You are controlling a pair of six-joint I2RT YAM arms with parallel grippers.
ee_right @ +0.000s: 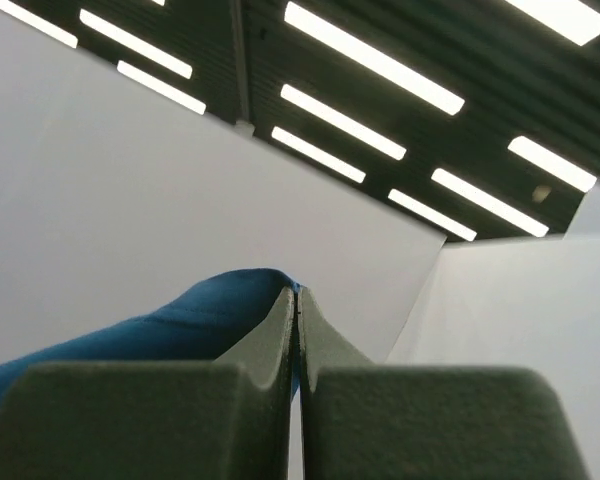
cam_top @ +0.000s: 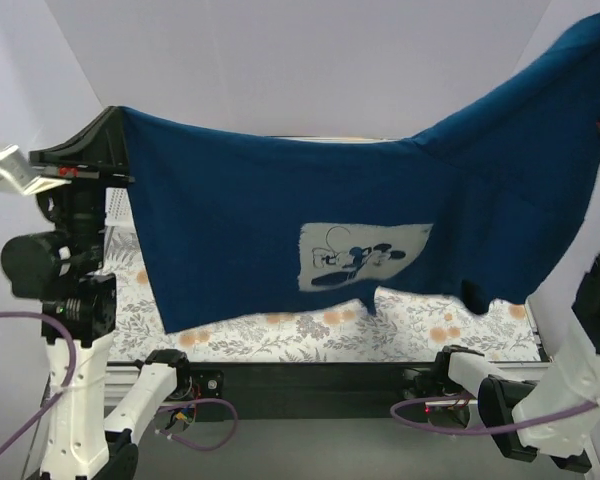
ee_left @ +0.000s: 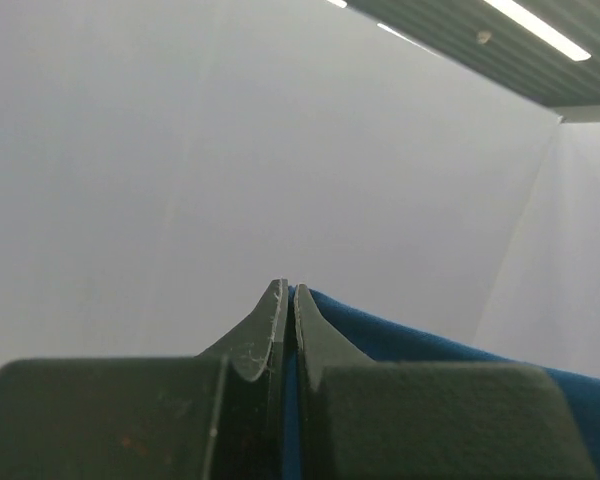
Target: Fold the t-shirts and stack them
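A dark navy blue t-shirt (cam_top: 280, 230) with a pale chest graphic (cam_top: 360, 255) hangs spread in the air across the top view, held up at both ends. My left gripper (cam_top: 117, 112) is shut on its upper left corner; in the left wrist view the blue t-shirt (ee_left: 430, 345) runs out from between the closed fingertips (ee_left: 278, 305). My right gripper is at the far upper right edge of the top view, mostly out of frame. The right wrist view shows that gripper (ee_right: 297, 292) shut on a fold of the t-shirt (ee_right: 180, 320). Both wrist cameras look upward at walls and ceiling.
Below the hanging shirt lies the floral-patterned table cover (cam_top: 280, 335). The black front rail (cam_top: 310, 380) and both arm bases stand at the near edge. White walls enclose the back and sides.
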